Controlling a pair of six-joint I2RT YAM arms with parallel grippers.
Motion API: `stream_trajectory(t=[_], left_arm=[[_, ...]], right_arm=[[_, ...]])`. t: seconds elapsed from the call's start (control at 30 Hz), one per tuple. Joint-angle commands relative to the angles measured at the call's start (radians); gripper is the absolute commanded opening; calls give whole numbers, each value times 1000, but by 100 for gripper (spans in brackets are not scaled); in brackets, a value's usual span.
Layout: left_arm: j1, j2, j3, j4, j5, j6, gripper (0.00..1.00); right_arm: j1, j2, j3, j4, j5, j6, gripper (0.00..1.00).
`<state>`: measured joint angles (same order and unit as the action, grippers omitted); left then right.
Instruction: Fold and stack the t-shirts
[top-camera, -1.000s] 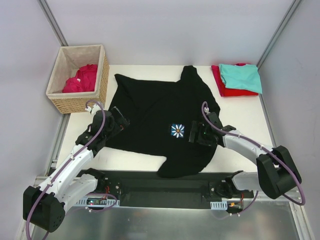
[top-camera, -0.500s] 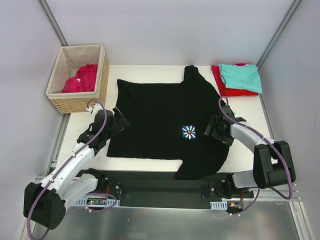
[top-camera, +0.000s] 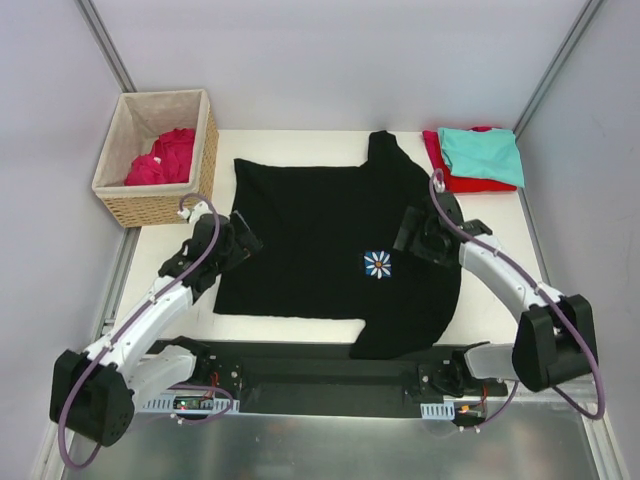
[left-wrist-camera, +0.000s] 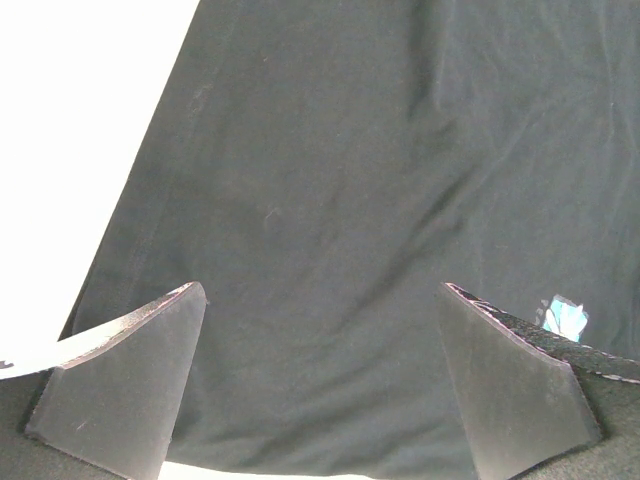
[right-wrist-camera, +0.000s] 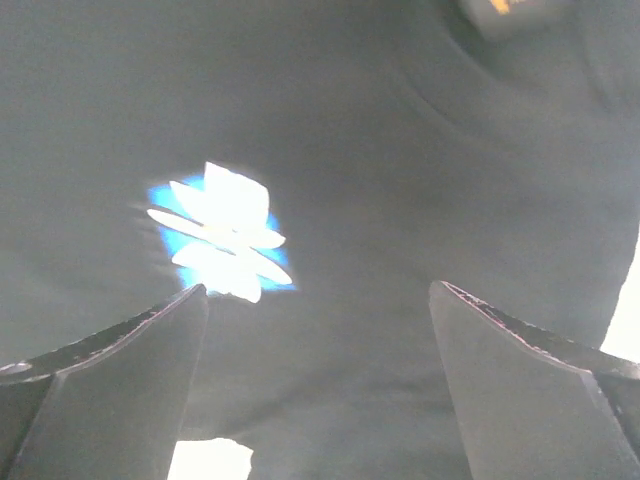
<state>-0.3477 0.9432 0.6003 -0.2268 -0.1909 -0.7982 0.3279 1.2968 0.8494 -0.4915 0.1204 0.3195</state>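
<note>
A large black t-shirt (top-camera: 320, 220) with a white-blue flower print (top-camera: 378, 264) lies spread on the table. My left gripper (top-camera: 238, 243) is open over its left edge; the left wrist view shows black cloth (left-wrist-camera: 330, 220) between the spread fingers. My right gripper (top-camera: 412, 232) is open over the shirt's right side, and the flower (right-wrist-camera: 220, 232) shows in the right wrist view. A teal shirt (top-camera: 482, 152) lies folded on a red shirt (top-camera: 450, 178) at the back right. A crimson-pink shirt (top-camera: 163, 155) lies in the basket.
A woven wicker basket (top-camera: 150, 205) with beige lining stands at the back left. Grey walls enclose the table on the left, back and right. Bare white table (top-camera: 490, 240) shows to the right of the black shirt.
The black shirt was dragged right and flattened. My right gripper has since lifted off and moved back and left. My left gripper shifted slightly towards the back.
</note>
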Motion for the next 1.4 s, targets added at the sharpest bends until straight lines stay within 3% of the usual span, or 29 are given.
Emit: stream_trajectory(t=[0.0,0.17,0.37,0.67,0.87,1.13,1.37], left_arm=[[-5,142,142,72,92,91,99],[-5,366,236,199,223,123,99],[-5,597,283,323,303,83,99],[-5,767,299,382,295,59,99],[4,894,401,377,314,62,99],[21,1017,582,314,334,73,99],[65,1039,642,279,334,100,99]], right_arm=[[13,128,158,102,-111,-31,97],[13,300,255,224,-267,-14,97],[11,455,318,249,-314,-16,96],[0,539,313,254,-280,-7,97],[-49,631,362,245,-289,9,97],[-136,769,583,166,-314,4,97],[-174,891,833,70,-327,-19,97]])
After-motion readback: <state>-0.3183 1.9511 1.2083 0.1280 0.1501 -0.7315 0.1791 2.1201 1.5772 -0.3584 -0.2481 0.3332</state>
